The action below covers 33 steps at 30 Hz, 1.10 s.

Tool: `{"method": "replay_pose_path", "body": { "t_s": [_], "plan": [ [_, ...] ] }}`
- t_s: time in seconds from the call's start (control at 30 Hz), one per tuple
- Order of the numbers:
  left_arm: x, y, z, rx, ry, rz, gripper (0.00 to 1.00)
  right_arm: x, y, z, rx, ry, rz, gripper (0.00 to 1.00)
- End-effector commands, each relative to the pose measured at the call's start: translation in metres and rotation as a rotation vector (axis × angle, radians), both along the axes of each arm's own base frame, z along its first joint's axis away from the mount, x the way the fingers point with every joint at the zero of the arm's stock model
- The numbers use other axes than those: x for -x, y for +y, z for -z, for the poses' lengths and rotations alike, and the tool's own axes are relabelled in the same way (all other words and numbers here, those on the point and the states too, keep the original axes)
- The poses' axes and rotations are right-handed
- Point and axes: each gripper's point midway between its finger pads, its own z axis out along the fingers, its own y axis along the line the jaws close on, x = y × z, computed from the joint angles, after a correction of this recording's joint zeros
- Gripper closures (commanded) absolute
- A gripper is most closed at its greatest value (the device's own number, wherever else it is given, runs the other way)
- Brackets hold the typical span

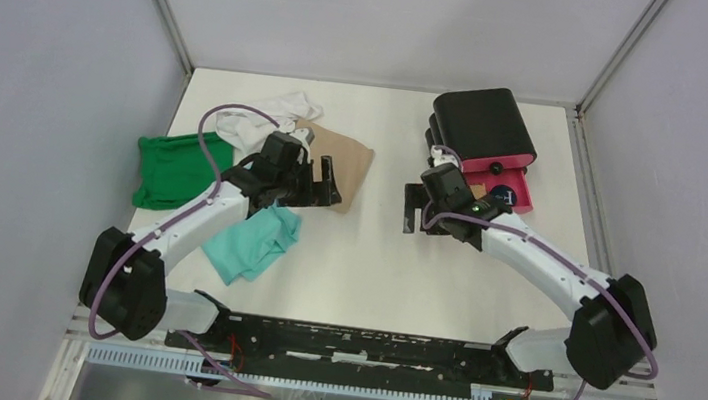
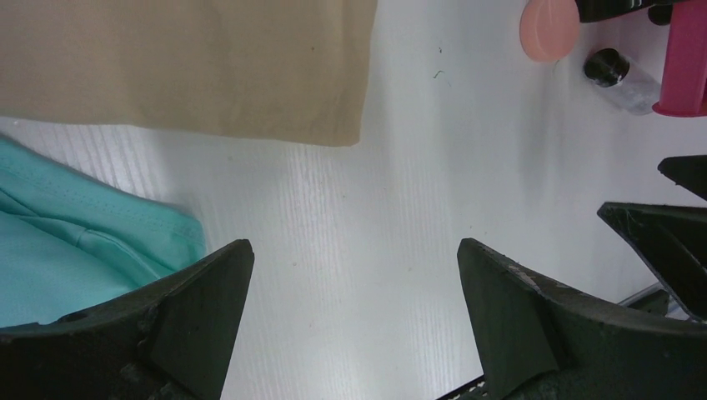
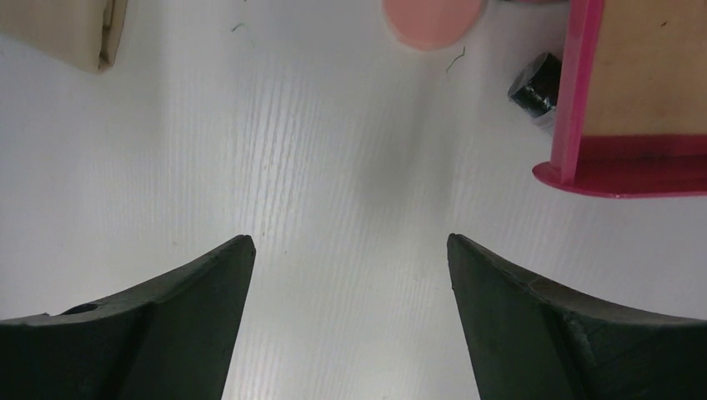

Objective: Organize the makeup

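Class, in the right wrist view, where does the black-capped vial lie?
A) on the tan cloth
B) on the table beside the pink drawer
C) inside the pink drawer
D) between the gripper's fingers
B: the black-capped vial lies on the white table, just outside the side wall of the pink drawer.

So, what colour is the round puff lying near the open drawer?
Salmon pink. The round puff shows best in the right wrist view, at the top edge.

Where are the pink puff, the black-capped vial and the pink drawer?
pink puff [image 3: 432, 21], right wrist view, middle of its disc
black-capped vial [image 2: 624, 82], left wrist view, clear body beside the cap
pink drawer [image 3: 581, 92], right wrist view, its side wall
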Motion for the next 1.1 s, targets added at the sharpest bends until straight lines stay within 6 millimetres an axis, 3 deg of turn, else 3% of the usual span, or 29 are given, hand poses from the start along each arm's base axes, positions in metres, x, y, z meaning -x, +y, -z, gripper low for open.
{"method": "replay_pose_path", "body": {
  "t_s": [0.0,0.07,0.4,0.6,1.07],
  "plan": [
    [-0.011,0.006,-0.023,-0.013,-0.088,-0.033,0.00,-0.047,0.005,-0.020,0.021,-0.117,0.192,0.05],
    [-0.010,0.010,-0.022,-0.031,-0.088,-0.042,0.00,-0.059,0.005,-0.016,0.045,-0.133,0.235,0.01],
    [-0.007,0.015,-0.021,-0.059,-0.088,-0.029,0.00,-0.108,0.020,0.019,0.127,-0.092,0.437,0.01],
    [-0.005,0.018,-0.019,-0.081,-0.083,-0.027,0.01,-0.117,0.018,0.040,0.085,-0.100,0.577,0.01],
    [-0.003,0.021,-0.015,-0.093,-0.078,-0.024,0.01,-0.118,-0.019,0.078,0.094,-0.069,0.748,0.01]
  ]
}}
